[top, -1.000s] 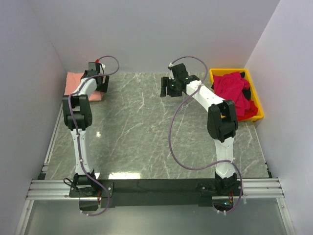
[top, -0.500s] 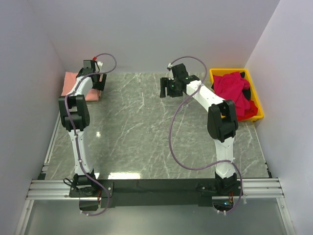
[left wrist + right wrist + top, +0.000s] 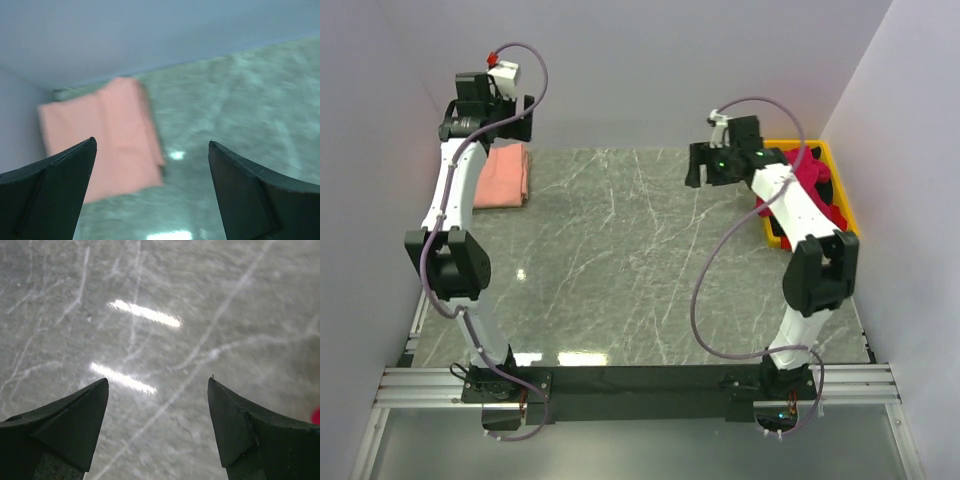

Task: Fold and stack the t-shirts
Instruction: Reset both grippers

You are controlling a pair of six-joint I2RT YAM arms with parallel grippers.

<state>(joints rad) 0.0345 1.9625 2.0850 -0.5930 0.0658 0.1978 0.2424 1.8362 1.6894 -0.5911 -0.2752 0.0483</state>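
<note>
Pincers both gaped wide and empty: left gripper [image 3: 151,144], right gripper [image 3: 157,381]. One salmon-pink cloth t-shirt [image 3: 503,175] lay folded far left; crimson-red cloth t-shirts [image 3: 826,190] sat crumpled, not yet folded, in the yellow plastic bin [image 3: 820,147].

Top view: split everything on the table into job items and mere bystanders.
Job: folded salmon-pink t-shirt, far left corner; crimson-red t-shirts heaped in the yellow bin.
Lying about: yellow bin, far right; grey marble table.
</note>
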